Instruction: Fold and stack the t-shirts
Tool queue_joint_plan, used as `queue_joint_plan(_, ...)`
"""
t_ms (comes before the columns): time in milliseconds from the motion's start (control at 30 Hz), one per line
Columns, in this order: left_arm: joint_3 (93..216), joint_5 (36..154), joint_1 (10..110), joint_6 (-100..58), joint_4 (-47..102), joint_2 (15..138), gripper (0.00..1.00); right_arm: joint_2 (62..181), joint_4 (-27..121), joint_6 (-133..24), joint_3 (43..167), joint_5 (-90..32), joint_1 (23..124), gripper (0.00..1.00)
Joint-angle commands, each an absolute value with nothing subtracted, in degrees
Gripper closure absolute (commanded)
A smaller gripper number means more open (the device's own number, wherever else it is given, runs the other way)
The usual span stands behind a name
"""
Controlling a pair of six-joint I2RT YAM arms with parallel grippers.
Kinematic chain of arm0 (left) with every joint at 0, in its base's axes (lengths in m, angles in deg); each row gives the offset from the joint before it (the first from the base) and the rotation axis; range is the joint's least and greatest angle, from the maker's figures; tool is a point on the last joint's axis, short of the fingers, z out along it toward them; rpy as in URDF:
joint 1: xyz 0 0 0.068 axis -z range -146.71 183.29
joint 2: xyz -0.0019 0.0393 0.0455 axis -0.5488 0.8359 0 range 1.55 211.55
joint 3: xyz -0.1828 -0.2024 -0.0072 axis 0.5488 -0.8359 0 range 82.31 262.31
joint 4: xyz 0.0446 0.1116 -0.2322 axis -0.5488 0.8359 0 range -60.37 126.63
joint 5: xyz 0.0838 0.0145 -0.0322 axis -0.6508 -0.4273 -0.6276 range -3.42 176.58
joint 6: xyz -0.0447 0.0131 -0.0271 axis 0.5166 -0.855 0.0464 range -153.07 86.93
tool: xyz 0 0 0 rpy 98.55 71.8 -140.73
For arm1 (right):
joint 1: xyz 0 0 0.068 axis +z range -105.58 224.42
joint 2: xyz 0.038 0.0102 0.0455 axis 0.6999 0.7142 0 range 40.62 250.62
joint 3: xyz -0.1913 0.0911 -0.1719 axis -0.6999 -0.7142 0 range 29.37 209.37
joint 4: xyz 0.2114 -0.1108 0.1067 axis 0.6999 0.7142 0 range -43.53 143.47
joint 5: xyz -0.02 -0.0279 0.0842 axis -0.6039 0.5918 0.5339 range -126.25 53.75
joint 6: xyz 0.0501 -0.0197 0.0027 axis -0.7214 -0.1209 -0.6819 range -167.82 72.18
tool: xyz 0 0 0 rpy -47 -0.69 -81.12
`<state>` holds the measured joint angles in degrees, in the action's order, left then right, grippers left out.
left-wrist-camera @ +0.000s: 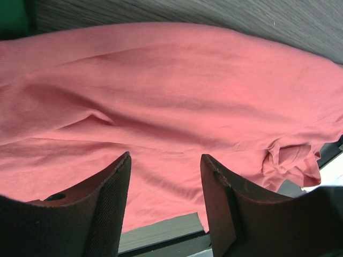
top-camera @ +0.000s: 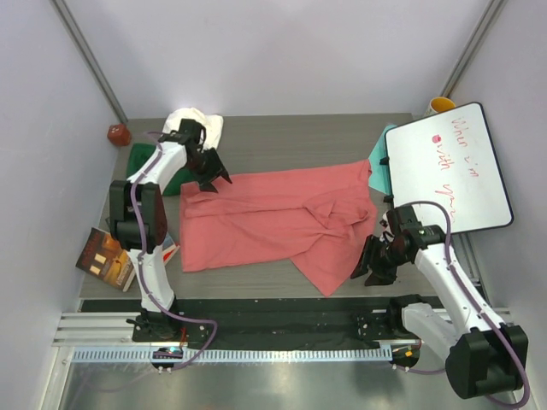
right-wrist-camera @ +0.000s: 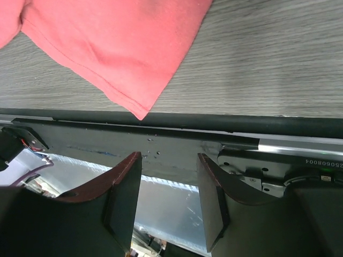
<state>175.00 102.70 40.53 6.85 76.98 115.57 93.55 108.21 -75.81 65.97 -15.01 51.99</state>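
A salmon-pink t-shirt (top-camera: 273,222) lies spread and rumpled across the middle of the table, with one pointed flap reaching toward the near edge. My left gripper (top-camera: 209,175) hovers over its far left corner. Its jaws stand open in the left wrist view (left-wrist-camera: 166,160), with only pink cloth (left-wrist-camera: 177,96) below them. My right gripper (top-camera: 369,260) sits just right of the shirt's near flap, open and empty (right-wrist-camera: 169,158); the flap's corner (right-wrist-camera: 118,48) lies apart from it. A dark green t-shirt (top-camera: 147,162) and a cream-white one (top-camera: 203,124) lie at the back left, partly behind the left arm.
A whiteboard (top-camera: 449,166) with writing leans at the right, a yellow cup (top-camera: 441,104) behind it. Glossy books (top-camera: 111,256) lie on the table by its left edge. A small red object (top-camera: 118,134) sits at the back left. A black rail (right-wrist-camera: 225,126) runs along the near edge.
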Motion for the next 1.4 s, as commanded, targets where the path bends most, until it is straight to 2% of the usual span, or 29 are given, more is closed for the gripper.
queue_joint_plan(0,177.5,103.0,40.9,5.8,77.0,116.3,0.45,96.5,106.4,-77.5,65.8,-13.7,52.6,0.48)
queue_joint_plan(167,177.8,102.8,40.9,5.9,77.4,116.5,0.46,102.7,102.5,-78.4,65.1,-13.3,53.6,0.47)
queue_joint_plan(867,177.5,100.7,40.9,4.4,80.0,115.5,0.47,115.1,88.8,-82.4,64.2,-12.7,59.4,0.46)
queue_joint_plan(1367,178.8,100.3,40.9,3.8,81.0,115.8,0.48,121.0,87.8,-85.3,66.1,-17.3,64.1,0.52)
